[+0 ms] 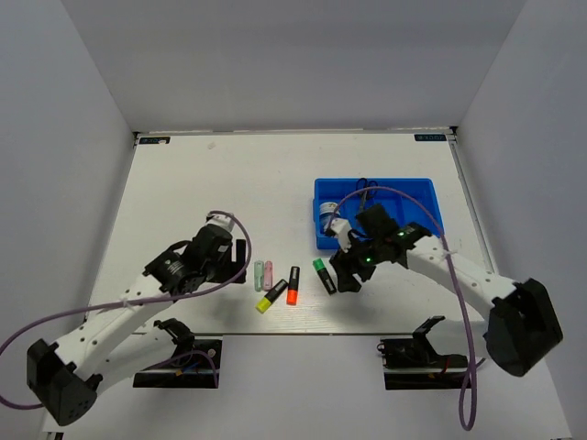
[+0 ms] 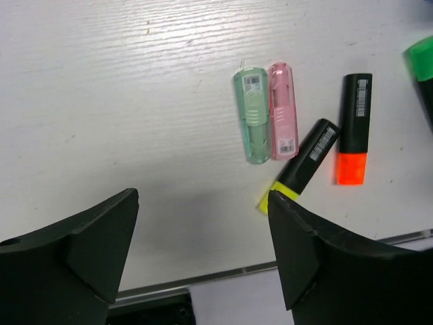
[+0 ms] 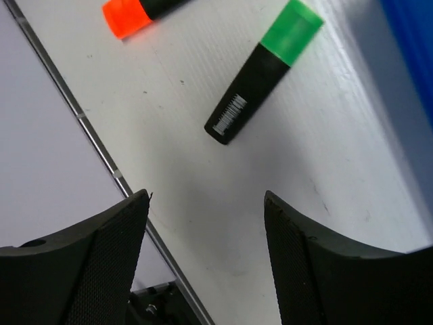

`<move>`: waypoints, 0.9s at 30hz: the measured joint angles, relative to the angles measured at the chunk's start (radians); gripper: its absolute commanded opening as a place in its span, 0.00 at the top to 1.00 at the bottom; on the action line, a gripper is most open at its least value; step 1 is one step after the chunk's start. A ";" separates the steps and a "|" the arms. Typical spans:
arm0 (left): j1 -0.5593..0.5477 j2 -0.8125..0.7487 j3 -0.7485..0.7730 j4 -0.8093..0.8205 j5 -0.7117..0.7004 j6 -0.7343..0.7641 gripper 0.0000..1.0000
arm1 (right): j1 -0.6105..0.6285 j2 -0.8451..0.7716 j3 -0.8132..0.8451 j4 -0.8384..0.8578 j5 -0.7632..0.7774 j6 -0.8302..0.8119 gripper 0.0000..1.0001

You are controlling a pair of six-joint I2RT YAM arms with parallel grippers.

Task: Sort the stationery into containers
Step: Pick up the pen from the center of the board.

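The bright-blue tray (image 1: pixel 431 186) stands right of centre, holding black-handled scissors (image 1: pixel 365 189) and the blue-and-white roll (image 1: pixel 327 220). Five highlighters lie on the table in front of it: pale green (image 1: pixel 260 274), pink (image 1: pixel 269 271), yellow (image 1: pixel 271 297), orange (image 1: pixel 293 285) and green (image 1: pixel 324 275). My left gripper (image 1: pixel 241 258) is open and empty, left of the pale green one (image 2: pixel 252 115). My right gripper (image 1: pixel 345 275) is open and empty, just right of the green highlighter (image 3: pixel 264 71). The left wrist view shows the pink (image 2: pixel 282 112), yellow (image 2: pixel 304 166) and orange (image 2: pixel 354 128) ones.
The table's near edge runs close under both grippers, as a metal strip in the left wrist view (image 2: pixel 237 272) and the right wrist view (image 3: pixel 88 128). The tray's wall (image 3: pixel 413 40) is close at the right gripper's far right. White walls enclose the table.
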 measured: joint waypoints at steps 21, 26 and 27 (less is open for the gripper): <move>0.000 -0.271 -0.087 -0.188 -0.060 -0.017 0.08 | 0.298 0.476 0.152 0.249 0.511 0.321 0.34; 0.000 -0.305 -0.109 -0.193 -0.061 -0.022 0.08 | 0.324 0.494 0.166 0.270 0.519 0.335 0.46; 0.000 -0.314 -0.113 -0.195 -0.061 -0.023 0.08 | 0.329 0.495 0.166 0.274 0.519 0.336 0.46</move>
